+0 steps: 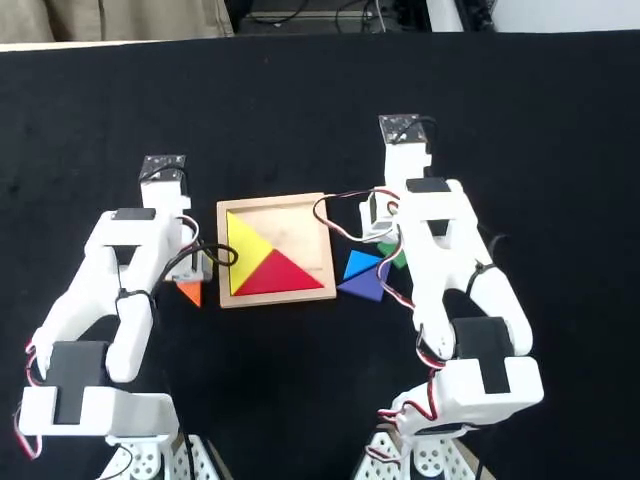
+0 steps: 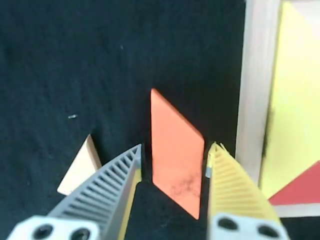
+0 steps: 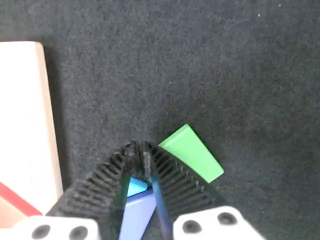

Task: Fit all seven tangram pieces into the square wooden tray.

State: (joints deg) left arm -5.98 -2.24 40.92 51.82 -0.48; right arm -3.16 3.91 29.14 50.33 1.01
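Tray (image 1: 272, 199) is sitting mid-table w/ yellow triangle (image 1: 248, 250) & red triangle (image 1: 285, 276) inside. Orange piece (image 2: 175, 160) is lying just beside it, btwn left gripper (image 2: 176, 147) fingers, part open. Right gripper (image 3: 140, 146) is hanging pinched shut over blue pieces (image 1: 362, 266), near green piece (image 3: 192, 152)

High view: bright, even overhead light; white arms (image 1: 440, 230) near glare on black cloth (image 1: 300, 100); shadows faint | Left wrist view: dimmer; dark shadow right of orange piece (image 2: 175, 155), another on yellow piece (image 2: 295, 100) by tray (image 2: 252, 90) rim | Right wrist view: cloth evenly lit; soft shadow along tray edge.
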